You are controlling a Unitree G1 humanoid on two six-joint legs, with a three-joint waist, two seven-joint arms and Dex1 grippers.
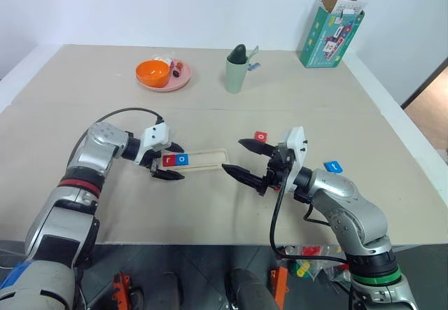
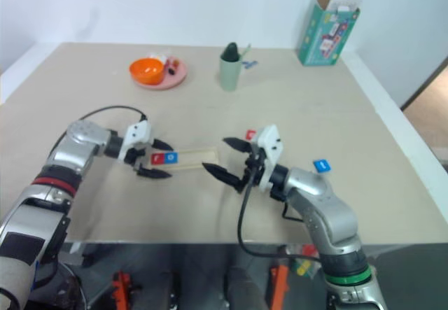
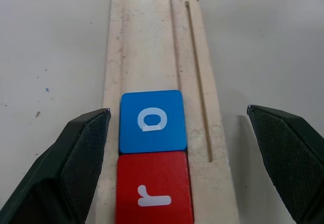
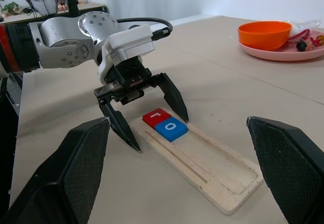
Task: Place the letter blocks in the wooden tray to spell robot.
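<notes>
The wooden tray lies lengthwise in the middle of the table. At its left end a red r block and a blue o block sit side by side in the slot. My left gripper is open and straddles that end, one finger on each side of the two blocks, holding nothing. My right gripper is open and empty just off the tray's right end. A loose red block lies behind the right gripper, and a loose blue block lies to its right.
A pink plate with an orange bowl stands at the back left. A green cup is at the back centre and a teal carton at the back right. The table's front edge runs just below both arms.
</notes>
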